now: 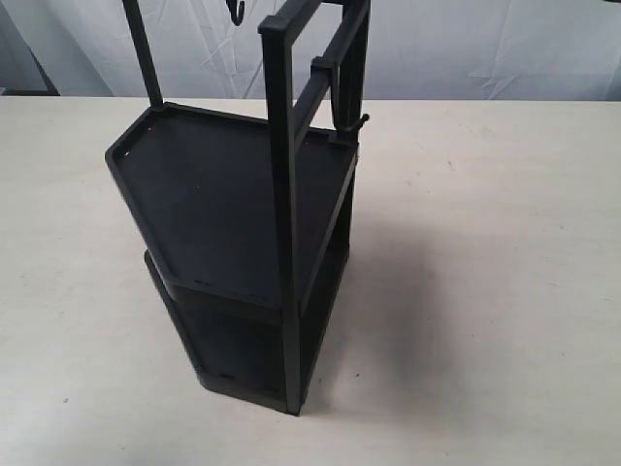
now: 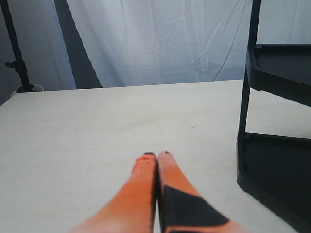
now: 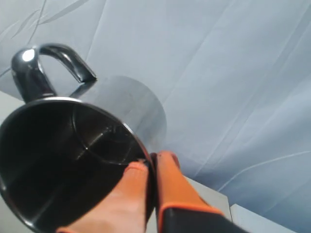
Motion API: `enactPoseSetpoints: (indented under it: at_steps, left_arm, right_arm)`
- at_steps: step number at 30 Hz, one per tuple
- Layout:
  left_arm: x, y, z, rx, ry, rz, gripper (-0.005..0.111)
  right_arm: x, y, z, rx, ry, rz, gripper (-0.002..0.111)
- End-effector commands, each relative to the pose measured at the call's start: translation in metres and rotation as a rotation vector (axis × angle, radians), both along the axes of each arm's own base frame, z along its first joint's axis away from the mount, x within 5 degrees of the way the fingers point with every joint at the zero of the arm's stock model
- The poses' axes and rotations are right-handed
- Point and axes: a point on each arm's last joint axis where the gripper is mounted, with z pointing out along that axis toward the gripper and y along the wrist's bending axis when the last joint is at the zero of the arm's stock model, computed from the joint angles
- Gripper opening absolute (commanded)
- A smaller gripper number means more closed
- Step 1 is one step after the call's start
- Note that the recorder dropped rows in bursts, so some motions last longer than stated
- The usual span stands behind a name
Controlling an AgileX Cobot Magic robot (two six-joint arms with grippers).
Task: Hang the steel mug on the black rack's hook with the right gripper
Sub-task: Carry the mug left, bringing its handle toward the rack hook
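Observation:
In the right wrist view my right gripper (image 3: 151, 162) is shut on the wall of the steel mug (image 3: 73, 160), one orange finger inside the rim and the other outside. The mug lies tilted, its mouth towards the camera and its looped handle (image 3: 46, 65) on the far side, with white curtain behind it. Neither the mug nor this gripper shows in the exterior view. The black rack (image 1: 233, 214) stands mid-table. A slim black hook (image 1: 338, 109) hangs from its upper right crossbar, its tip turned up. My left gripper (image 2: 156, 155) is shut and empty, low over the table beside the rack (image 2: 277, 121).
A second small hook (image 1: 236, 12) hangs at the rack's top, cut by the frame edge. The pale table (image 1: 485, 291) stretches around the rack, with a white curtain behind it. A black stand pole (image 2: 17, 58) rises at the table's far corner in the left wrist view.

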Motion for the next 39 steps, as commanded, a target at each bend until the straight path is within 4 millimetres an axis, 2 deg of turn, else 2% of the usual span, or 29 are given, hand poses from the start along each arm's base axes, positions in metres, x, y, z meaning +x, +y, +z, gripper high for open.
enactPoseSetpoints:
  at_steps: [1, 3, 6, 11, 20, 24, 32, 39]
  left_arm:
    - [0.0, 0.0, 0.0, 0.003, -0.002, 0.002, 0.002]
    - [0.0, 0.0, 0.0, 0.003, -0.002, 0.002, 0.002]
    - [0.0, 0.0, 0.0, 0.003, -0.002, 0.002, 0.002]
    - [0.0, 0.0, 0.0, 0.003, -0.002, 0.002, 0.002]
    - [0.0, 0.0, 0.0, 0.003, -0.002, 0.002, 0.002]
    - [0.0, 0.0, 0.0, 0.003, -0.002, 0.002, 0.002]
    - [0.0, 0.0, 0.0, 0.003, -0.002, 0.002, 0.002]
    - [0.0, 0.0, 0.0, 0.003, -0.002, 0.002, 0.002]
  right_arm:
    - [0.023, 0.017, -0.005, -0.071, -0.026, 0.051, -0.001]
    - [0.03, 0.017, -0.01, -0.085, 0.016, 0.01, -0.001]
    - [0.028, 0.019, -0.019, 0.008, 0.107, 0.0, -0.001]
    - [0.008, 0.028, -0.028, 0.103, 0.17, 0.103, -0.001]
    - [-0.026, 0.062, -0.061, 0.041, 0.278, 0.263, -0.001]
    - [-0.031, 0.059, -0.062, 0.008, 0.261, 0.165, -0.001]
    - [-0.047, 0.079, -0.062, 0.047, 0.273, 0.297, -0.001]
    - [-0.05, 0.078, -0.064, 0.048, 0.298, 0.263, -0.001]
